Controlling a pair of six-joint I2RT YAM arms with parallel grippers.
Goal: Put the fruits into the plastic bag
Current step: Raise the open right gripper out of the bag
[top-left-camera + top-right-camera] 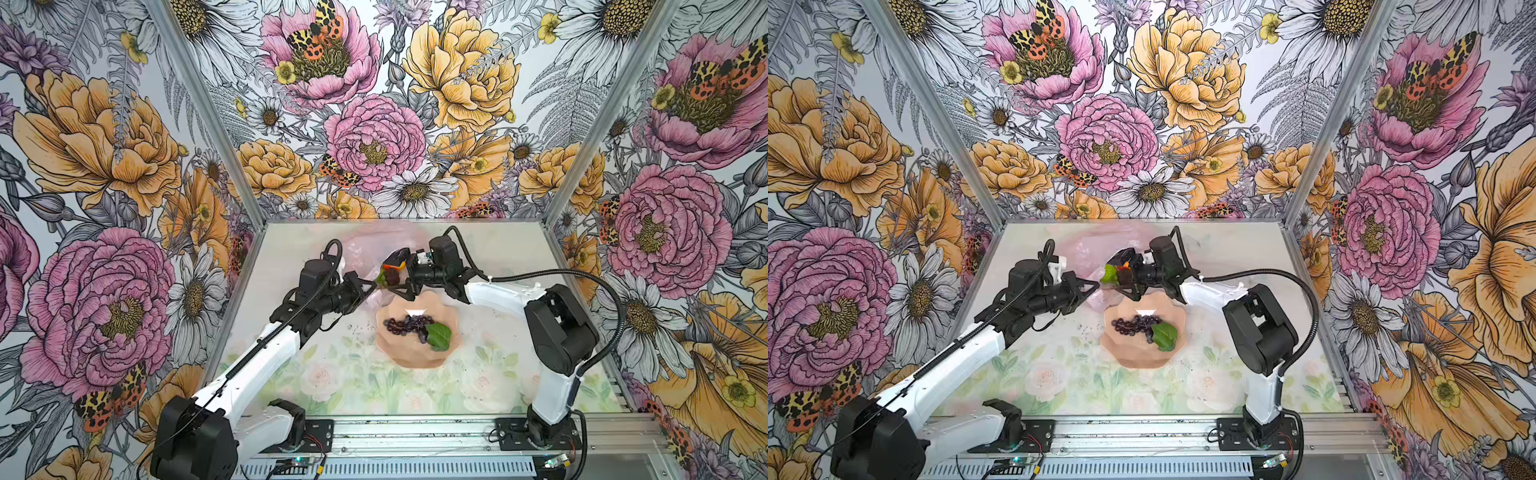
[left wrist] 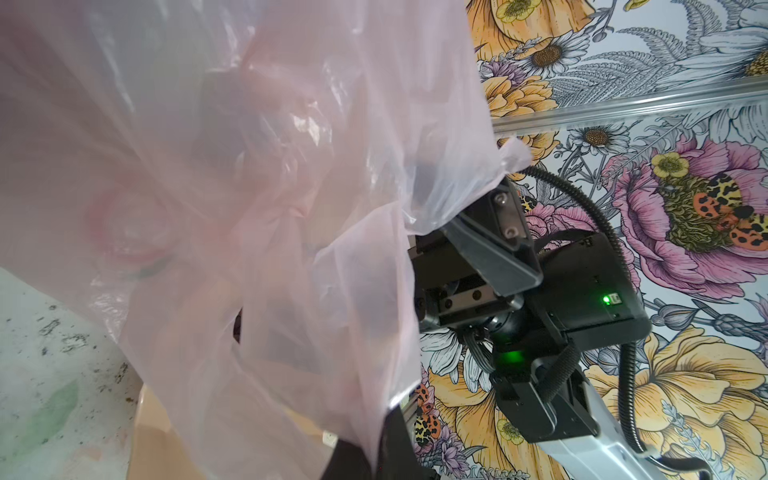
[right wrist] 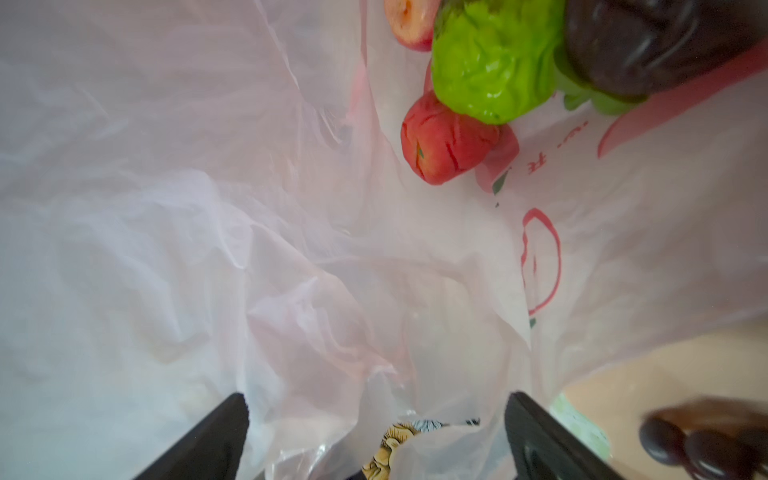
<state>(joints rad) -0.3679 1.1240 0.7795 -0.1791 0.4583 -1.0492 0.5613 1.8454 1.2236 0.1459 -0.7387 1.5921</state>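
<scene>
The pale-pink plastic bag (image 1: pixel 365 249) (image 1: pixel 1088 249) lies at the back middle of the table. My left gripper (image 1: pixel 372 285) (image 1: pixel 1097 284) is shut on the bag's edge and holds the film (image 2: pixel 249 208) up. My right gripper (image 1: pixel 392 276) (image 3: pixel 376 436) stands open in the bag's mouth, with only loose film between its fingers (image 3: pixel 208 440). Inside the bag lie a bumpy green fruit (image 3: pixel 494 62) (image 1: pixel 1109 274), a red apple (image 3: pixel 446 143), part of another apple (image 3: pixel 409 23) and a dark mangosteen (image 3: pixel 665 45). Purple grapes (image 1: pixel 409 324) (image 1: pixel 1138 324) with a green leaf (image 1: pixel 438 336) rest in the bowl.
The peach-pink faceted bowl (image 1: pixel 415 357) (image 1: pixel 1133 357) (image 3: pixel 665 365) stands just in front of the bag, under the right gripper. Dark specks dot the table (image 2: pixel 62 340) left of the bowl. Flowered walls close in the back and both sides.
</scene>
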